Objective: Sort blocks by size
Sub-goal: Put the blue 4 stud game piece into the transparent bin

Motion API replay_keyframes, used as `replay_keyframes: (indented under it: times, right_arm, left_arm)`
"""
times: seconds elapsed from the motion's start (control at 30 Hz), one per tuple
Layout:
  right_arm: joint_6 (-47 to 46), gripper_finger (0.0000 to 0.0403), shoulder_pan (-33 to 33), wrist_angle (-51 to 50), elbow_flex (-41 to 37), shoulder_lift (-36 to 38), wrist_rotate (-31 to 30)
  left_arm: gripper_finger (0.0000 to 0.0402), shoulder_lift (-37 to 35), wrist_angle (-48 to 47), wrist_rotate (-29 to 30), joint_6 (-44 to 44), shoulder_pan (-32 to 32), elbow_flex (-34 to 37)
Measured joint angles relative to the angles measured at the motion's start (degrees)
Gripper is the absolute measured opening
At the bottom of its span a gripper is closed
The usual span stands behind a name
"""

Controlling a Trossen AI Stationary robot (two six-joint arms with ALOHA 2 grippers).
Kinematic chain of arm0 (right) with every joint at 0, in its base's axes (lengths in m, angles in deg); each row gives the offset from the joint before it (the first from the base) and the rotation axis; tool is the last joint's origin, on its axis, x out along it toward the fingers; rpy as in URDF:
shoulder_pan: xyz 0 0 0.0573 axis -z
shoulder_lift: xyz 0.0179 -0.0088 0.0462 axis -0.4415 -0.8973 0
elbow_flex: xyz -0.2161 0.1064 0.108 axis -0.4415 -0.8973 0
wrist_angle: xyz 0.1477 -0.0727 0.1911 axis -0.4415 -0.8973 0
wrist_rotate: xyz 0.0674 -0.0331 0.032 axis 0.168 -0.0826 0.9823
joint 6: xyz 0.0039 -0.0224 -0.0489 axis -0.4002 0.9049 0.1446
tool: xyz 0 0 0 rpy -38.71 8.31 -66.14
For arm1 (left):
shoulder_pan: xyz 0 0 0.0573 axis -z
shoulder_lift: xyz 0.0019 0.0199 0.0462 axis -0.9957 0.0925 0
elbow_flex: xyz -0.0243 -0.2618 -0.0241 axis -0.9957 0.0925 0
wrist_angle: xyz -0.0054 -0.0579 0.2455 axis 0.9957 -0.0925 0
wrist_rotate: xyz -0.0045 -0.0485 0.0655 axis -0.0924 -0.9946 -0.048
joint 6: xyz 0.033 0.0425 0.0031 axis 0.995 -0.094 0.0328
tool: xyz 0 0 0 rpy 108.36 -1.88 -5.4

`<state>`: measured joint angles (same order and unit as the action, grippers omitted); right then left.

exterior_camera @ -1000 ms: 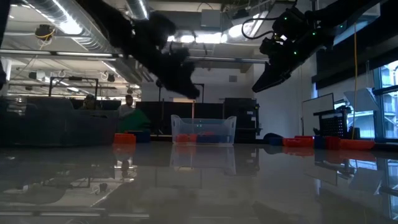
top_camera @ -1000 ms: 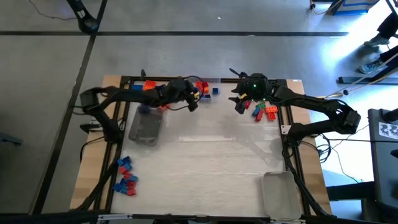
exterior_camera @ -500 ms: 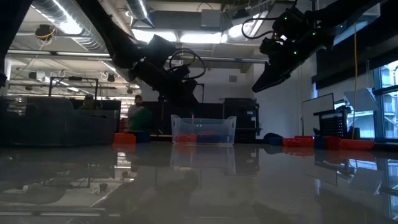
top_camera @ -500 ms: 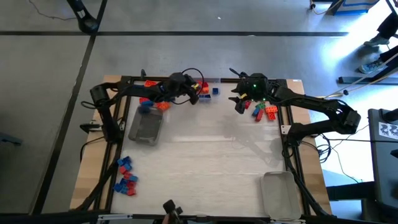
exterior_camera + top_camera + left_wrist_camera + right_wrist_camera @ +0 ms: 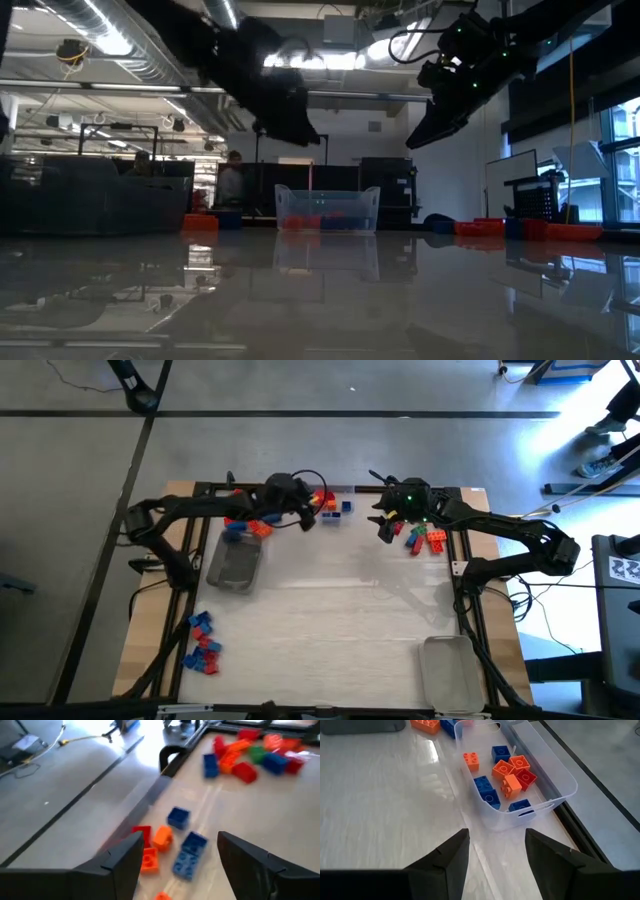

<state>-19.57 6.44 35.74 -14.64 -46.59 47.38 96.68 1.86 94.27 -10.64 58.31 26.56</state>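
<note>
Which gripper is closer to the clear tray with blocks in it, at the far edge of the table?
The left gripper, just beside the tray. The right gripper hangs farther off, on the tray's other side.

Pale table: blocks loose, clear trays on top

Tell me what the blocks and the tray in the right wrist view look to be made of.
Blocks: likely hard moulded plastic, glossy, with solid bright colours and studded tops. Tray: seemingly clear thin plastic, smooth; the blocks and tabletop show through its walls.
</note>
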Motion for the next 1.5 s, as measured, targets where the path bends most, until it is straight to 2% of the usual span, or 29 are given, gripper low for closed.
replay_keyframes:
  times: [0.2, 0.4, 0.57, 0.8, 1.0, 1.17, 1.3, 1.5]
  right_arm:
    - [0.01, 0.0193, 0.0, -0.01, 0.0, 0.0, 0.22]
    - [0.01, 0.0193, 0.0, -0.03, 0.0, 0.01, 0.47]
    - [0.03, 0.0193, 0.0, -0.05, 0.0, 0.02, 0.51]
    - [-0.02, 0.0193, 0.0, -0.34, 0.02, 0.0, 0.55]
    - [-0.02, 0.0193, 0.0, -0.03, 0.02, 0.0, 0.58]
    - [-0.06, 0.0193, 0.0, -0.05, 0.02, 0.0, 0.59]
    - [-0.1, 0.0193, 0.0, -0.08, 0.02, 0.0, 0.59]
    - [-0.15, 0.0193, 0.0, -0.04, 0.02, 0.01, 0.61]
  left_arm:
    - [0.023, -8.38, -14.73, 0.02, -0.98, 7.02, -0.02]
    - [0.0229, -13.51, -31.12, 2.21, -7.94, 18.64, 0.0]
    - [0.0229, -15.39, -42.28, 5.25, -20.79, 30.54, 0.02]
    - [0.0229, -15.71, -58.62, 5.28, -48.98, 47.57, 0.03]
    - [0.0229, -15.71, -64.94, 2.95, -70.32, 60.37, 0.04]
    - [0.0229, -15.71, -69.42, 1.65, -84.46, 68.21, 0.05]
    - [0.0229, -15.69, -73.22, 1.26, -90.67, 71.57, 1.53]
    - [0.0229, -15.68, -73.06, -4.29, -94.19, 72.15, 6.93]
